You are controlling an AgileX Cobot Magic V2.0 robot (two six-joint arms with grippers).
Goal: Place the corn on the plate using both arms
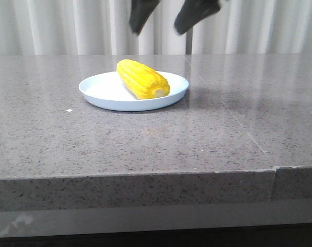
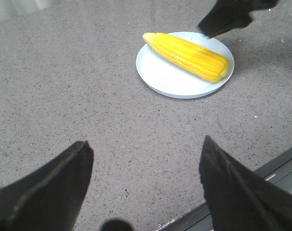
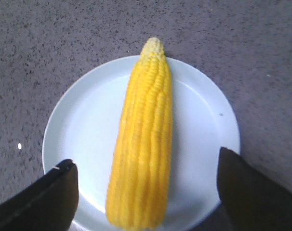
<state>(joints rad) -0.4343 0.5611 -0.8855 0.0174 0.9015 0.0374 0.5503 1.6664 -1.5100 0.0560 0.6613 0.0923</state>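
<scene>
The yellow corn (image 1: 143, 78) lies on its side across the pale blue-white plate (image 1: 102, 90), its pale cut end toward the table's front. My right gripper (image 1: 158, 31) hangs open above the plate; only its two dark fingers show at the top of the front view. In the right wrist view the corn (image 3: 146, 144) lies lengthwise on the plate (image 3: 88, 120) below the spread right gripper (image 3: 145, 159), apart from both fingers. My left gripper (image 2: 145, 144) is open over bare table, well away from the plate (image 2: 160, 77) and corn (image 2: 189, 55).
The grey speckled table has a front edge (image 1: 145, 175) near the camera, and a seam runs across its right half. A small white speck (image 1: 69, 110) lies left of the plate. Pale curtains (image 1: 53, 25) hang behind the table.
</scene>
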